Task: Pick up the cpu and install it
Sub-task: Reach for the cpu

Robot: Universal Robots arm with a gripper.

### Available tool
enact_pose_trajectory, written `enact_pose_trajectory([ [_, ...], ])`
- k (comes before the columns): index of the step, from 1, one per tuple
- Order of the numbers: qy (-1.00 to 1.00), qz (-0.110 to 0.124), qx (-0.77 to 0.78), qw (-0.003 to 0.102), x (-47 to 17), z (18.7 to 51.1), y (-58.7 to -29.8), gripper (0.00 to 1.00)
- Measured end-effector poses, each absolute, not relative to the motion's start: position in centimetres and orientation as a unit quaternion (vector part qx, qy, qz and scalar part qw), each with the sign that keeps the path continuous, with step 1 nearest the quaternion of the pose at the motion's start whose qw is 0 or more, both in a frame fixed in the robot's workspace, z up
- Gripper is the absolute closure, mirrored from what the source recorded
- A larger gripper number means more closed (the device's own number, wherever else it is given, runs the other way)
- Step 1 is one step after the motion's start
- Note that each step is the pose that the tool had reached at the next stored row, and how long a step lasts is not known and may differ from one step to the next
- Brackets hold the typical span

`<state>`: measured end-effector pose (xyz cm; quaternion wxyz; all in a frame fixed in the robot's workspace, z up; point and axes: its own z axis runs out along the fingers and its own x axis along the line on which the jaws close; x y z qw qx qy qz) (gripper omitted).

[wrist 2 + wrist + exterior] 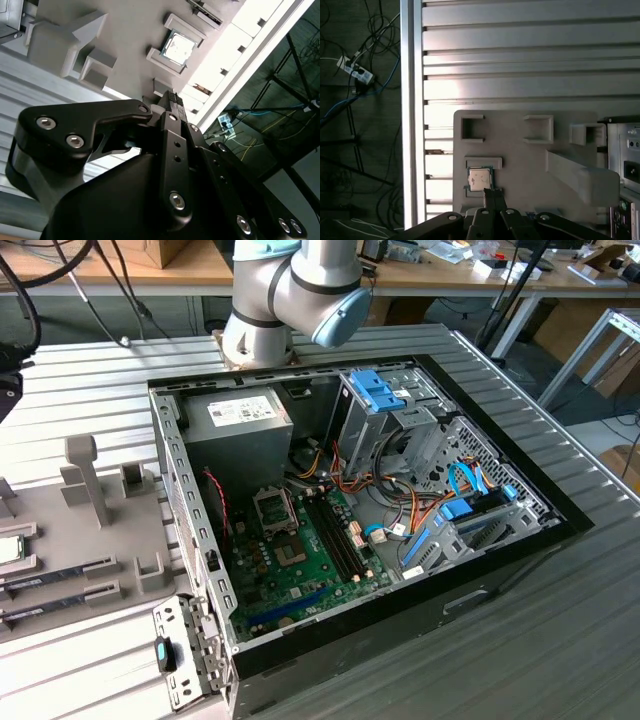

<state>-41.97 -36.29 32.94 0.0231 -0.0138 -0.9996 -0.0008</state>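
Hovering over the grey fixture plate [520, 165], the gripper [491, 192] has its jaws pressed together with nothing between them. In both wrist views the two black fingertips [172, 96] meet along a thin seam. The cpu [480, 178] lies flat in its square, pale-rimmed nest on the plate, silvery top up. It is just beyond the jaw tips and slightly off their line; the tips are well above it, not touching it. Further ahead of the jaws, bracket-shaped holders [472, 118] stand on the same plate, which rests on the ribbed aluminium table [520, 50]. The open computer case [420, 605] sits beside the plate. The silvery socket frame [275, 508] on its green motherboard [300, 585] is well apart from the cpu.
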Motion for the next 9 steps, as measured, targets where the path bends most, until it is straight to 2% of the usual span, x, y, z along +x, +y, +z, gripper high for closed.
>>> enact_pose_trajectory([
  [9,-1.0,-0.001,-0.014,0.023,-42.0,31.4,-36.3,0.89],
])
